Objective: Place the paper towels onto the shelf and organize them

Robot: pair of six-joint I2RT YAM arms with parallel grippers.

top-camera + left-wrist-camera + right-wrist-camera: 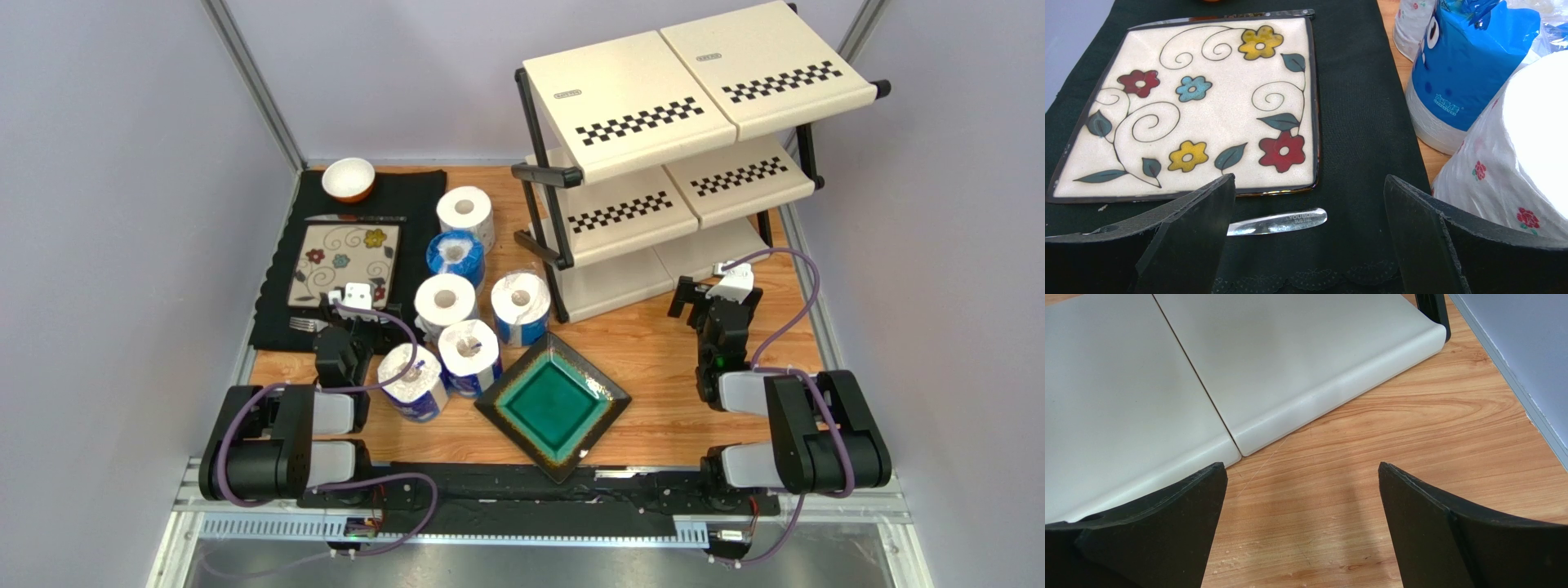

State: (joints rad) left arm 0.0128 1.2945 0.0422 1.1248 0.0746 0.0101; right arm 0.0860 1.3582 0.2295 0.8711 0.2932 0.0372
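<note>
Both my claws stand wide apart with nothing between them. Closest in, the left gripper (1309, 184) points out over the black placemat (1352, 110) towards the flowered plate (1198, 104), so it is aimed beside the work, not at it. The paper towels (469, 353) all lie off to its right, a loose cluster of six between the placemat and the green plate (555, 404). One white roll (1524, 159) sits just beside my right-hand finger in the left wrist view, with a blue-wrapped roll (1468, 67) behind it. Every roll stands upright with its core pointing up, so I judge a grab would have to come across the round side. That calls for the left wrist to swing right first. The right gripper (1303, 468) is well apart from the rolls, with the green plate in between. It hovers over bare table (1413, 447), just in front of the bottom tier of the shelf (687, 86). The shelf stands at the far right and none of its visible panels holds a roll. By my reckoning the left arm is the nearer one for picking, and each roll must travel rightward and away to reach the shelf.
</note>
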